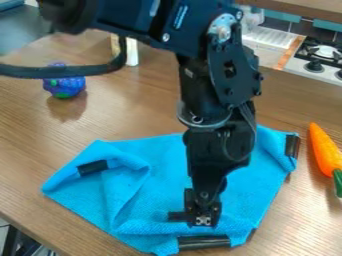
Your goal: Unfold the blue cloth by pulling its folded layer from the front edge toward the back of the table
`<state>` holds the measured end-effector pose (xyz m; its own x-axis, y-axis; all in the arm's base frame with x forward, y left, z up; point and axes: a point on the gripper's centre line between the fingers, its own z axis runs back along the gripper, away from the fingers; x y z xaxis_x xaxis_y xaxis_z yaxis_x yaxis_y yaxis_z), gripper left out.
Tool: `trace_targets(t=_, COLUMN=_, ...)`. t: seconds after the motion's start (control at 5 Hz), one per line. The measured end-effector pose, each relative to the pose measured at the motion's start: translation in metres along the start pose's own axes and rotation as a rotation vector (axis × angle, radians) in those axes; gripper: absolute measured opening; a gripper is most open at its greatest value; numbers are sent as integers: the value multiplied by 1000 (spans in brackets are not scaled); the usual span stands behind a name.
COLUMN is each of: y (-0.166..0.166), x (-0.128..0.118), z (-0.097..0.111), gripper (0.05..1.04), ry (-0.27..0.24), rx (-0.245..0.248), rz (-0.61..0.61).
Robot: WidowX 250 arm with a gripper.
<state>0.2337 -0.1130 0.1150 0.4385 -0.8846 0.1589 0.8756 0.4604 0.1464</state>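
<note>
Fingers (203, 219) unclear, clenched or released, over blue cloth (157, 187) partly behind black arm (217, 142).

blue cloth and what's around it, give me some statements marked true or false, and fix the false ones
1. The gripper is over the cloth. True.
2. The cloth lies fully flat. False: it has folds, and its left part is turned over.
3. The ball is on the table, apart from the cloth. True.
4. The ball is plain red. False: it is mostly blue, with some green.
5. The carrot lies beside the cloth, at the right of the view. True.
6. The carrot's green end is farther from the camera than its orange tip. False: the green end is nearer.
</note>
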Motion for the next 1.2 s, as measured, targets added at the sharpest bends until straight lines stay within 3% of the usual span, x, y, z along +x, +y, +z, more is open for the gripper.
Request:
trace_targets(t=0.4, y=-1, x=-9, z=-10, gripper=1001, ry=30, rx=16, rz=-16)
trace_targets(t=0.6, y=-1, x=-13, z=-15, gripper=952, ry=39, rx=18, rz=-7)
trace_targets(t=1.0, y=-2, x=-19, z=-24, gripper=362, ry=40, rx=11, rz=25)
trace_targets(t=1.2, y=-3, x=-20, z=-26, gripper=159, ry=39, rx=15, rz=28)
